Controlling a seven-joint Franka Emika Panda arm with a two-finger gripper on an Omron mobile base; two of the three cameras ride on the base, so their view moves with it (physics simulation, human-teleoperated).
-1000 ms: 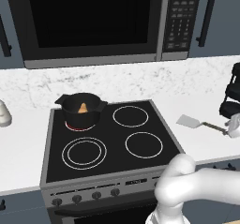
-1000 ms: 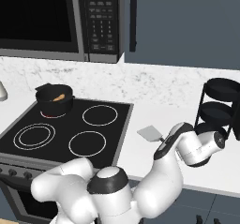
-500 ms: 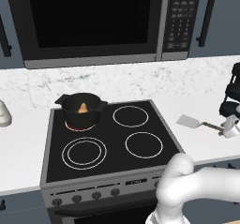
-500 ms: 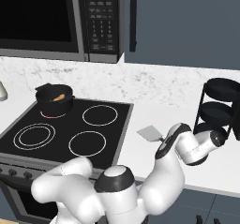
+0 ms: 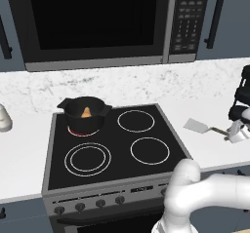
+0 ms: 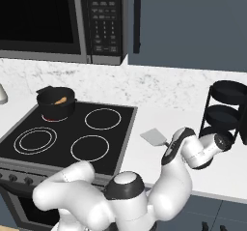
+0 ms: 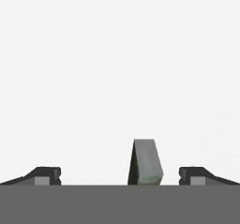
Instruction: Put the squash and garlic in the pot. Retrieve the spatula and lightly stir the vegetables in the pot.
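Spatula [image 5: 197, 126] on counter just right of stove, light, stiff, best taken by its thin handle, lying between gripper's [image 7: 120, 175] released fingers.

Squash [image 5: 86, 112] in pot [image 5: 84, 115], spatula [image 5: 197, 126] on counter [image 5: 29, 144] right of stove [image 5: 112, 144].

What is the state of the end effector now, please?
End effector: open, holding nothing, fingertips either side of the spatula handle.

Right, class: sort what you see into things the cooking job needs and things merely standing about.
Needed: squat black pot on the rear left burner; tan-orange pointed squash inside it; pale grey flat spatula on the counter; open gripper.
Standing about: black microwave; black tiered rack.
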